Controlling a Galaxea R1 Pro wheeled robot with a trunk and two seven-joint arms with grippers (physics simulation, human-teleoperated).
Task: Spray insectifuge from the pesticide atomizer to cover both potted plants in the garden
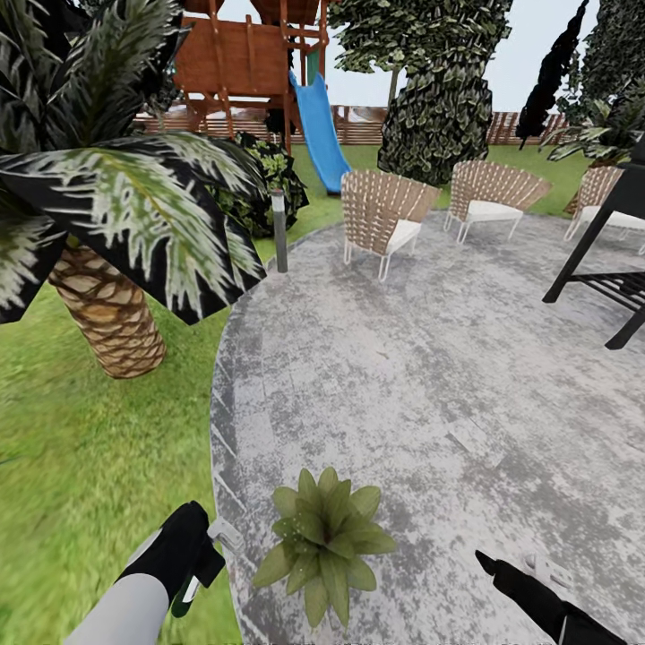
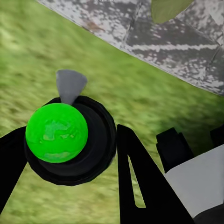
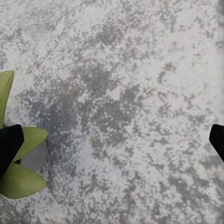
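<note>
Round grey paved patch point(image 1: 421, 376): mottled stone surface, spreading ahead of both grippers and under the right one; its curved edge passes just beside the left gripper.

Lawn point(image 1: 81, 466): green grass, beneath and outward of the left gripper.

Palm point(image 1: 112, 313): thick scaled trunk with broad dark fronds, standing on the grass well ahead of the left gripper.

Play tower with blue slide point(image 1: 321, 134): far ahead of both grippers, before a brown slatted fence point(image 1: 358, 125).

Woven chairs point(image 1: 381, 215): three, white-cushioned, on the far side of the paving, well apart from either gripper.

Black furniture frame point(image 1: 609, 269): ahead of the right gripper, at the paving's far side.

Short grey post lamp point(image 1: 279, 231): at the paving's edge, well ahead of the left gripper.

Potted plant point(image 1: 324, 537): low rosette of pointed dull-green leaves, on the paving between the two grippers, nearer the left; its leaves sit close beside one finger in the right wrist view point(image 3: 18, 158).

Left gripper point(image 1: 215, 546): over the grass just outside the paving's edge, clamped on the pesticide atomizer point(image 1: 226, 534), whose whitish head protrudes toward the plant; the left wrist view shows black fingers point(image 2: 140, 177) either side of a black round body.

Right gripper point(image 1: 528, 569): over bare paving, fingers spread apart.
</note>
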